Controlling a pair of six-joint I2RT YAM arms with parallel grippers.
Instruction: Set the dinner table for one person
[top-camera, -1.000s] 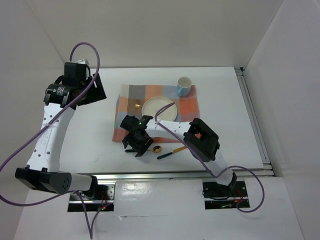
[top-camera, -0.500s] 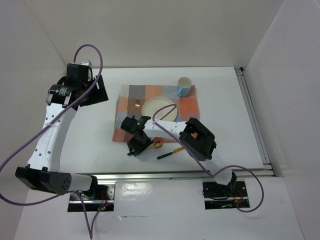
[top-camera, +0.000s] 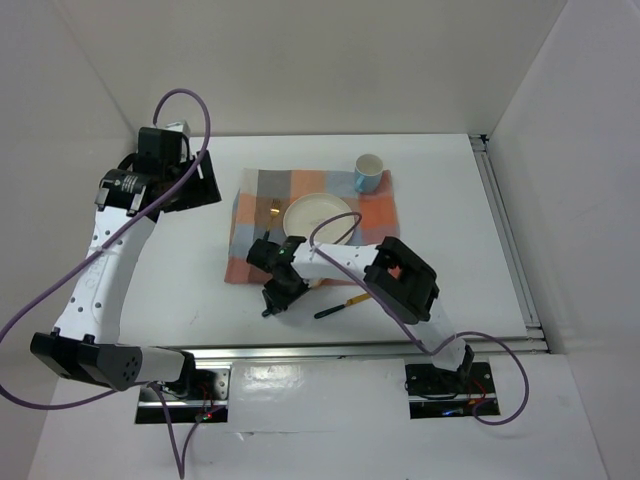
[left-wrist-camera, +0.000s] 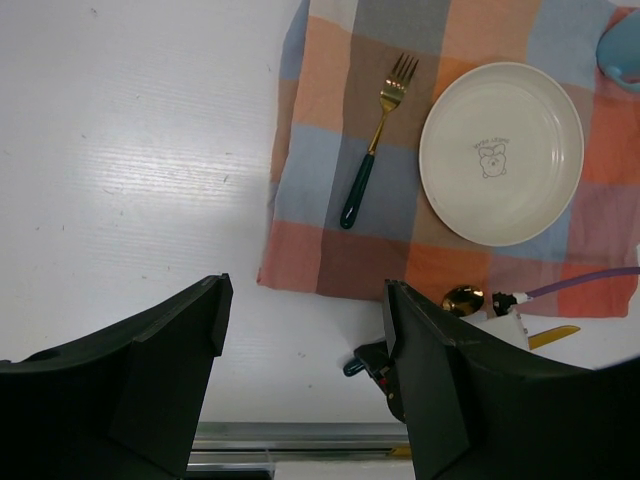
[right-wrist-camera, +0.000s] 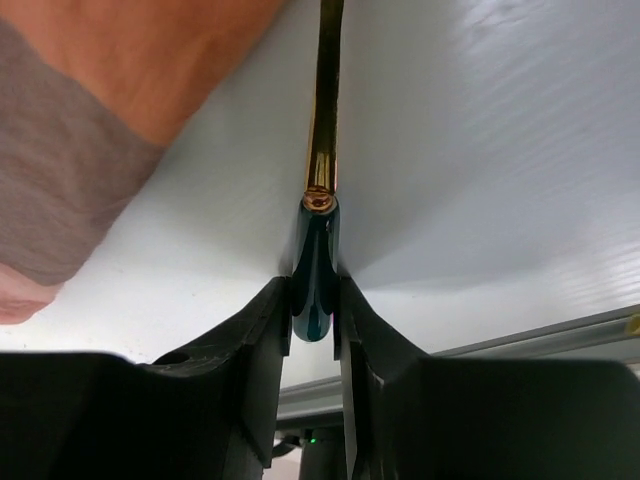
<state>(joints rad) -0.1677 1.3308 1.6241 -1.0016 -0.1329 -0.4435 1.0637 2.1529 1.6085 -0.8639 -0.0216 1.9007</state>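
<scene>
Since a second ago the right gripper (top-camera: 276, 296) has turned a little at the near edge of the orange, blue and brown checked cloth (top-camera: 258, 190) and drawn its jaws in. The gold bowl that showed beside it is now hidden under the wrist. The left arm (top-camera: 100, 270) has shifted its wrist slightly toward the middle.

From above, the large white flat dinner table (top-camera: 450, 250) carries the cloth at its middle. On the cloth sit a round cream ceramic plate (top-camera: 317, 213), a gold fork with a dark teal handle (top-camera: 272, 208) to its left, and a pale blue cup (top-camera: 369, 172) at the far right corner. A knife with a yellow blade and dark green handle (top-camera: 343, 305) lies on bare table near the cloth's near edge.

The left wrist view shows the left gripper (left-wrist-camera: 300, 350) high above the table, its fingers wide apart and holding nothing.

In the right wrist view both fingers are clamped on the teal handle of a gold spoon (right-wrist-camera: 318, 262), which lies low on the tabletop just off the cloth.

Cloth, plate, fork and cup look placed. Spoon and knife are still off the cloth, probably bound for the plate's right.
</scene>
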